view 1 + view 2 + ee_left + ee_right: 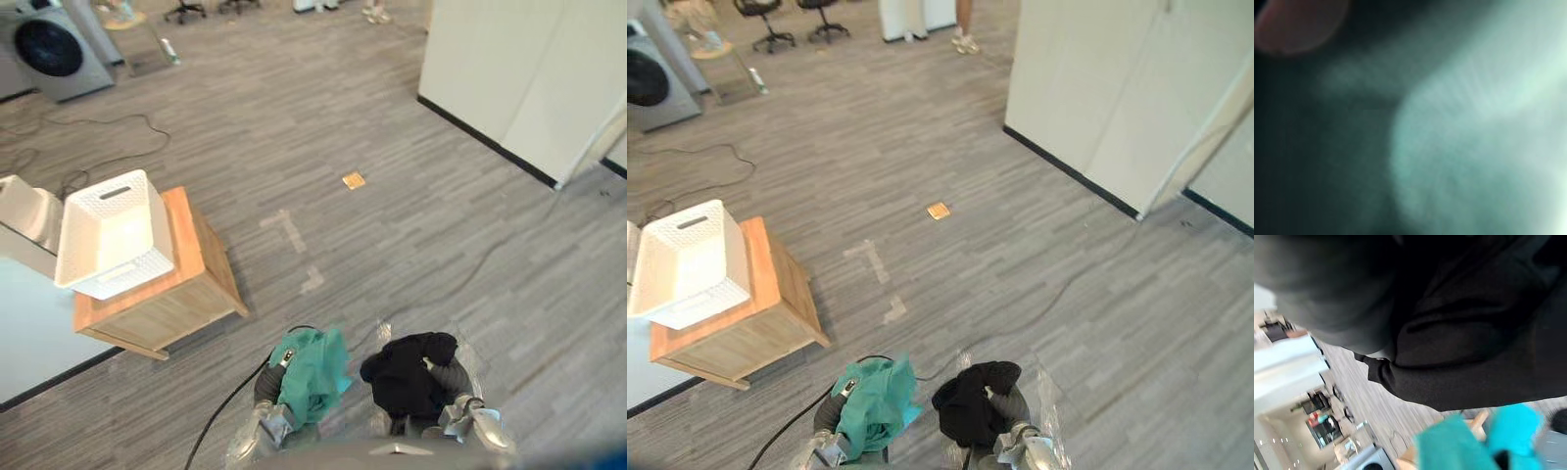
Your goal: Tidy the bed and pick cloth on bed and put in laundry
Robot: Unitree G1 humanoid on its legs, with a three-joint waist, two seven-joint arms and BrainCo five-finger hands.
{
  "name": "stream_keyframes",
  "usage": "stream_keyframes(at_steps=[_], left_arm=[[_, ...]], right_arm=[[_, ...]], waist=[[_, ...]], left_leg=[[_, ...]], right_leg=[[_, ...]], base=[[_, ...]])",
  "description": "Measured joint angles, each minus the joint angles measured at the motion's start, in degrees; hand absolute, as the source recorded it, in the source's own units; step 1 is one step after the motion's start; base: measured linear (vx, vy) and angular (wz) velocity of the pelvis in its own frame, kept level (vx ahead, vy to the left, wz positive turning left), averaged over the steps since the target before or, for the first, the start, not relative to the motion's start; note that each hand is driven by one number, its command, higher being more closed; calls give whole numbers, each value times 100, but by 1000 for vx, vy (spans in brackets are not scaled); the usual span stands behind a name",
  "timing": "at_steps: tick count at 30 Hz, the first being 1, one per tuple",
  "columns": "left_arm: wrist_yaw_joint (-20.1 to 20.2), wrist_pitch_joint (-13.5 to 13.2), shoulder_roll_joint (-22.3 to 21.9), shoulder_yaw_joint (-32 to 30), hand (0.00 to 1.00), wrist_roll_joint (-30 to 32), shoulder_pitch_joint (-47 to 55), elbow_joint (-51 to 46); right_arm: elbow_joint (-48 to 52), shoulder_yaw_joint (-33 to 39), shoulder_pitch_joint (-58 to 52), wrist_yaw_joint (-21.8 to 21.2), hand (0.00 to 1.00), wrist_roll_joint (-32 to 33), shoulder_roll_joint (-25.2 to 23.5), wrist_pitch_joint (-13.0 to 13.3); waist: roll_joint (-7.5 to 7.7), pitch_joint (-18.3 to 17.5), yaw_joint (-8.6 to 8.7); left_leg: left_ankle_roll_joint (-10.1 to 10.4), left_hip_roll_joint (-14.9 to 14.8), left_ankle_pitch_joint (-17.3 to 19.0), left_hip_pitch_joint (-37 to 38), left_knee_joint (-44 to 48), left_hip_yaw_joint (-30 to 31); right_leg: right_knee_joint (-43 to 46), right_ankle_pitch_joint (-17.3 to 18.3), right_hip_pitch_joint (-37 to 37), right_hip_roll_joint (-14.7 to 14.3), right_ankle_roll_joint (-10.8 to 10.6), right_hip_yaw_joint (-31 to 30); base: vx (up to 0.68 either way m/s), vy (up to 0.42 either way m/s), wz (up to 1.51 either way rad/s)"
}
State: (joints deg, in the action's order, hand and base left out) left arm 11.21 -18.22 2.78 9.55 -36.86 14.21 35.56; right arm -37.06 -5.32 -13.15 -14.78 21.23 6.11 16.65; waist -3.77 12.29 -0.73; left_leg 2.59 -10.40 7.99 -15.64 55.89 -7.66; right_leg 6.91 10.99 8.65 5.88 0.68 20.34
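Observation:
A teal cloth [313,367] hangs bunched over my left hand [266,384] at the bottom of the view, and it lies right against the left wrist view [1474,122]. Beside it a black cloth [407,377] is heaped over my right hand [449,377]; the right wrist view has the black cloth [1474,342] close up, with the teal cloth [1464,445] beyond it. Both cloths are carried above the grey floor. A white laundry basket [118,269] stands on a low wooden table [196,284] to my left, a good step away from both hands.
A pale flat surface [29,323] borders the table on the far left. A washing machine [54,49] stands at the back left. A white wall [519,69] runs along the right. A small tan tile [354,180] lies on the floor. A person's legs [965,24] show far back.

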Motion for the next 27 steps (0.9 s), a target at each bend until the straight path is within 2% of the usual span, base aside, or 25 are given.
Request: stream_keyframes(at_steps=[1,2,3,4,5,6,7,8,9,10,12,14,15,16,17,18,19,20,21,22,23,24,25,26,27], left_arm=[[2,0,-15,6,100,16,0,-59],[-3,0,-19,9,100,21,0,-74],[-28,-1,-32,19,100,20,-5,-78],[-60,-7,-35,115,100,15,-24,-85],[-72,-12,-35,163,100,15,19,-89],[-163,2,0,153,100,15,-43,-50],[-204,1,24,135,100,11,-80,-55],[-269,1,44,115,100,8,-173,-53],[-282,7,46,122,100,9,-185,-50],[-281,7,25,129,100,10,-172,-50],[-285,6,18,115,100,10,-110,-51],[-313,6,34,107,100,30,-73,-52],[-403,5,20,104,100,37,-11,-53],[-439,3,36,105,100,45,70,-55],[-480,-3,63,100,100,66,92,-64],[-544,1,106,104,100,169,104,-49],[-637,1,153,106,100,216,154,-31],[-686,-1,181,105,100,225,147,-31],[-762,-4,245,108,100,261,164,-28],[-810,-4,274,100,100,259,158,-26],[-836,-5,278,100,100,258,152,-27],[-895,-4,280,101,100,256,106,-2],[-910,-4,284,99,100,254,83,2],[-910,6,297,45,100,254,-22,4],[-910,9,306,33,100,253,-61,6]], right_arm=[[9,18,6,-10,100,0,4,-12],[21,33,6,-17,100,-3,5,-26],[35,73,14,-34,100,-8,3,-53],[156,157,-26,-36,100,-19,6,-76],[219,199,-57,-37,100,-35,10,-81],[196,244,-27,-6,100,-194,-106,-149],[245,236,-11,10,100,-293,-122,-145],[346,206,6,40,100,-507,-153,-141],[361,189,12,127,100,-703,-165,-138],[360,186,38,204,100,-817,-153,-141],[361,187,89,315,100,-922,-127,-157],[360,196,109,386,100,-963,-127,-191],[347,223,62,402,100,-998,-128,-221],[353,234,-19,404,100,-992,-142,-225],[354,234,-64,402,100,-975,-152,-225],[351,220,-121,390,100,-964,-160,-225],[351,228,-274,390,100,-964,-154,-219],[353,227,-311,391,100,-960,-154,-203],[357,216,-432,390,100,-948,-157,-145],[359,191,-548,391,100,-889,-155,-86],[359,185,-579,392,100,-863,-155,-56],[356,181,-578,394,100,-831,-155,8],[357,180,-561,395,100,-825,-155,36],[349,168,-552,400,100,-780,-155,99],[350,168,-526,403,100,-751,-155,114]], waist=[[22,2,-21],[35,1,-26],[38,-2,-21],[-37,-37,-22],[-124,-47,-22],[48,-72,-8],[138,-78,3],[286,-46,-41],[404,-71,-58],[414,-72,-109],[371,-118,-265],[337,-180,-293],[328,-278,-291],[392,-297,-276],[436,-301,-263],[518,-313,-252],[534,-302,-175],[521,-304,-148],[562,-317,-70],[596,-327,-15],[596,-327,-12],[552,-298,34],[533,-287,51],[488,-263,67],[462,-245,59]], left_leg=[[33,255,75,-50,-855,-317],[35,381,69,-33,-1414,-490],[51,590,-57,73,-2439,-718],[63,893,-867,288,-4340,-1152],[-275,925,-1294,345,-4868,-1340],[-1068,1151,-1393,501,-5142,-1461],[-1097,1213,-1369,453,-5147,-1437],[-1163,1318,-1243,431,-5093,-1436],[-1257,1417,-1093,441,-4967,-1476],[-1314,1448,-951,533,-4900,-1524],[-1278,1461,-694,786,-4871,-1545],[-1220,1464,-527,942,-4930,-1532],[-1149,1481,-398,1086,-5064,-1472],[-1118,1539,-317,1327,-5187,-1333],[-1107,1581,-272,1448,-5224,-1233],[-1069,1661,-198,1709,-5313,-1029],[-1039,1681,-128,1973,-5360,-815],[-1028,1676,-92,2087,-5374,-691],[-1013,1665,-14,2252,-5374,-444],[-985,1664,56,2365,-5369,-227],[-958,1652,72,2401,-5360,-103],[-944,1583,69,2487,-5293,114],[-918,1549,85,2527,-5246,245],[-788,1437,160,2617,-5146,606],[-734,1386,191,2667,-5149,712]], right_leg=[[-137,28,180,94,-60,88],[-181,31,260,137,-107,132],[-198,14,388,182,-196,210],[-288,105,506,132,-356,320],[-313,145,565,34,-427,339],[-328,219,643,109,-562,423],[-356,169,636,151,-645,479],[-440,58,723,230,-826,538],[-501,-46,869,280,-897,553],[-498,-165,994,320,-977,541],[-241,-378,1080,356,-1056,418],[347,-385,936,446,-1065,344],[1195,-389,631,575,-1075,252],[2349,-617,235,806,-1333,82],[2933,-874,6,926,-1317,-11],[4211,-1106,-483,1136,-1198,-197],[5107,-927,-875,1248,-963,-200],[5383,-770,-1064,1240,-823,-198],[5595,-468,-1367,1213,-670,-199],[5427,-201,-1704,1167,-621,-195],[5190,-84,-1845,1115,-641,-209],[4421,138,-1949,978,-686,-187],[3969,186,-1988,904,-677,-194],[2455,113,-1993,675,-696,-236],[1930,-25,-1972,594,-709,-268]], base=[[345,30,24],[333,65,25],[552,125,32],[571,140,35],[575,152,54],[365,94,50],[432,104,62],[383,68,57],[373,65,53],[325,50,32],[278,53,-1],[237,59,10],[276,94,33],[237,87,42],[260,79,53],[290,63,69],[302,56,74],[295,41,90],[273,8,100],[267,-11,104],[352,-60,111],[244,-49,93],[411,-107,141],[365,-128,112],[434,-164,118]])
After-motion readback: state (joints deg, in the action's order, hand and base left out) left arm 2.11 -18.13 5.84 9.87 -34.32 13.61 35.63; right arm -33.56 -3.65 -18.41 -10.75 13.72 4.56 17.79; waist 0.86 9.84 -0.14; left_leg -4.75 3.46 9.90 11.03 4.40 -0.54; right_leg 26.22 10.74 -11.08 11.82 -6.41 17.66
